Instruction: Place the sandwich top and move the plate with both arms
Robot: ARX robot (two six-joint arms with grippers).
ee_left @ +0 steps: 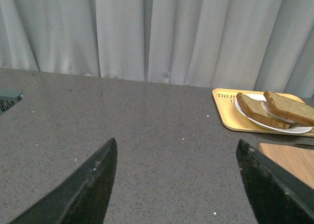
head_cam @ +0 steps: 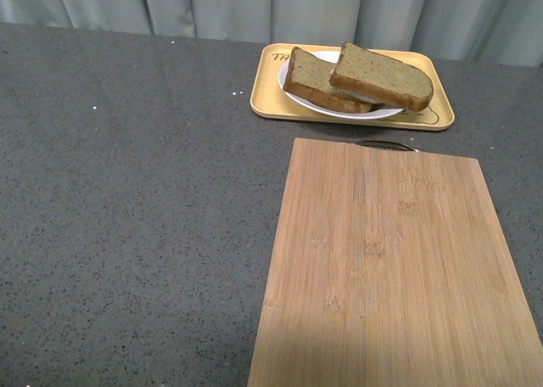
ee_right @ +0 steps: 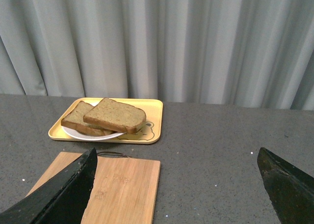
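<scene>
Brown lettering is running along the yellow tray's (head_cam: 266, 98) far left corner, too small for me to read; a bear drawing is showing at its opposite end in my right wrist view. The white plate (head_cam: 299, 98) is sitting on that tray at the upper right of the front view, with the sandwich top (head_cam: 382, 75) leaning across the other bread slice (head_cam: 316, 81). A bamboo cutting board (head_cam: 390, 268) is lying just in front of the tray. My left gripper (ee_left: 176, 184) and right gripper (ee_right: 179, 184) are both hanging wide apart, holding nothing, well short of the plate, over the dark speckled counter (head_cam: 127, 217).
</scene>
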